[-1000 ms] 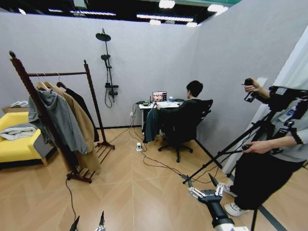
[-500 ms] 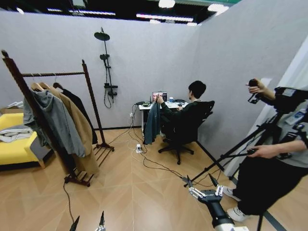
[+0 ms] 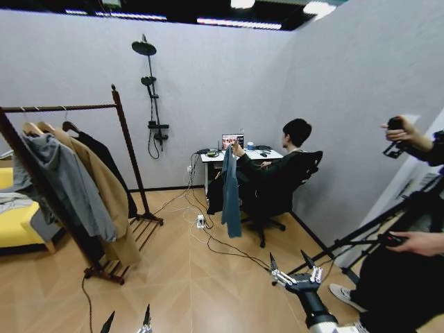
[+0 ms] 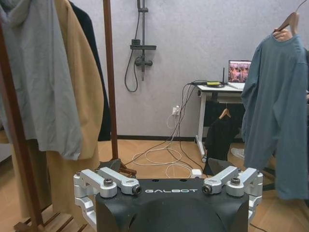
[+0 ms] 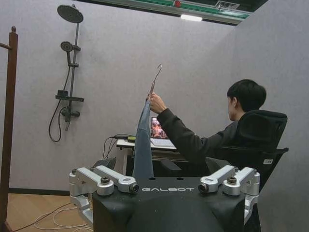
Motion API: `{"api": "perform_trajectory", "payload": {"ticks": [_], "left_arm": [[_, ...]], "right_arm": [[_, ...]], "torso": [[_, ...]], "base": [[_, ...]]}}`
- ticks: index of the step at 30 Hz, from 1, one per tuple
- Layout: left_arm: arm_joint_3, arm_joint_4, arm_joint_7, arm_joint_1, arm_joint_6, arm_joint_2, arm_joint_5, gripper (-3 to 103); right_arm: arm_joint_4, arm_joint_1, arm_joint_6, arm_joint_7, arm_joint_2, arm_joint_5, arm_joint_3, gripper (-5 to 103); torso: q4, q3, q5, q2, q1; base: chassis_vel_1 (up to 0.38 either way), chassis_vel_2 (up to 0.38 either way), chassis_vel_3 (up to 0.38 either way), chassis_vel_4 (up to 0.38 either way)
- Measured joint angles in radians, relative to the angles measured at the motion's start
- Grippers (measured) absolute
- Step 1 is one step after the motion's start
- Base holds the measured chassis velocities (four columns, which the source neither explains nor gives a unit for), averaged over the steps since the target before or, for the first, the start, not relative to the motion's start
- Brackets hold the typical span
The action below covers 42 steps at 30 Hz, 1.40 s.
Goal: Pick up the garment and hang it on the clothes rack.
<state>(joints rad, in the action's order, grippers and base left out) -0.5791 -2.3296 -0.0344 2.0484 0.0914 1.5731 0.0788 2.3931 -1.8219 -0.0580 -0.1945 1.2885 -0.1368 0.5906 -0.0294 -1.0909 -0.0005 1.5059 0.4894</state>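
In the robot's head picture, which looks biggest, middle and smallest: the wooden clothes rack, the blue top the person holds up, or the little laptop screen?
1. The clothes rack looks biggest, partly because it stands nearer the camera.
2. The blue top, held up by a seated person.
3. The laptop screen looks smallest.

The garment point(image 3: 230, 198) is soft matt cloth hanging in loose folds from a smooth brown wooden hanger point(image 4: 288, 21). At nine o'clock in the head view, the clothes rack point(image 3: 122, 132) is dark reddish-brown wood with a slight sheen, and the grey jacket point(image 3: 59, 182) and tan coat point(image 3: 104, 191) on it are matt fabric. The floor point(image 3: 187, 277) is smooth pale wood boards with a low gloss. The wall point(image 3: 201, 83) looks matt and finely textured. The left gripper point(image 4: 169, 188) and right gripper point(image 5: 164, 186) have brushed silver metal fingers on matt black casings.
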Motion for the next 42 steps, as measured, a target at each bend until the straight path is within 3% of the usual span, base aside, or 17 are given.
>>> {"api": "perform_trajectory", "payload": {"ticks": [30,42], "left_arm": [[0.000,0.000,0.000,0.000,0.000,0.000,0.000,100],[0.000,0.000,0.000,0.000,0.000,0.000,0.000,100]], "right_arm": [[0.000,0.000,0.000,0.000,0.000,0.000,0.000,100],[0.000,0.000,0.000,0.000,0.000,0.000,0.000,100]], "torso": [[0.0000,0.000,0.0000,0.000,0.000],[0.0003,0.000,0.0006,0.001,-0.001]], "base": [[-0.335,0.335,0.330,-0.335],[-0.093,0.101,0.070,-0.080]]}}
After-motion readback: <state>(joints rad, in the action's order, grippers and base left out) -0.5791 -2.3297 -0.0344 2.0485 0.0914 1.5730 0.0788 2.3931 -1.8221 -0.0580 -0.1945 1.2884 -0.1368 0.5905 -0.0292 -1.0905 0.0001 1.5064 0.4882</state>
